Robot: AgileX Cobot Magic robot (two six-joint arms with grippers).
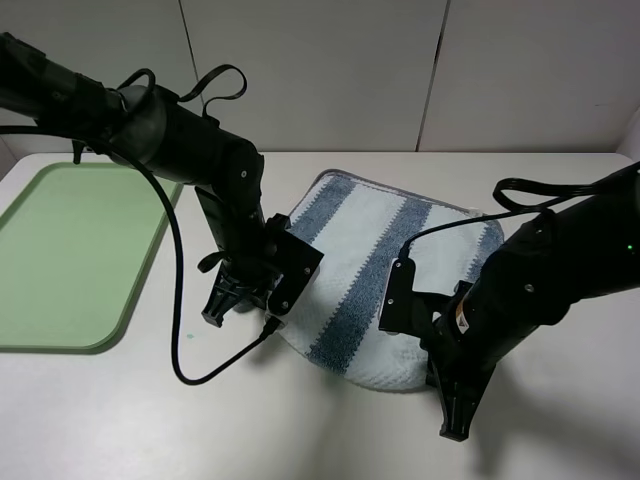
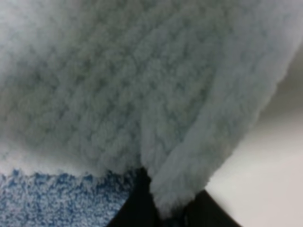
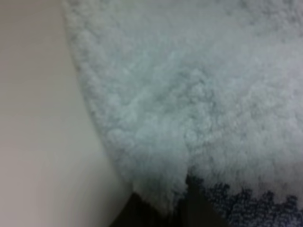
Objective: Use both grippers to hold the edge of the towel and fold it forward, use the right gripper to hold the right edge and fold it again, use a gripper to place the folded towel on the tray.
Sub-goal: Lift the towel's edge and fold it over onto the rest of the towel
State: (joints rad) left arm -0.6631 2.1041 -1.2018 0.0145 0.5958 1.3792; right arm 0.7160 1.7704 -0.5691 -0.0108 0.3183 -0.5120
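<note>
Two pinches, left claw (image 2: 170,213), right claw (image 3: 171,208), nubbly striped towel (image 1: 370,240)

On the table (image 1: 130,420), the towel (image 1: 390,270) lies right of centre and the tray (image 1: 70,250) lies at the far left, apart from it. The left gripper (image 2: 170,213) sits at the towel's near-left edge, the right gripper (image 3: 177,203) at its near-right edge.

Soft, even light is falling from above in the high view, leaving only faint shadows pooling on the white worktop (image 1: 320,440). Both wrist views are blurring heavily, the striped blue-and-white terry towel (image 2: 118,94) sitting too close to focus.
</note>
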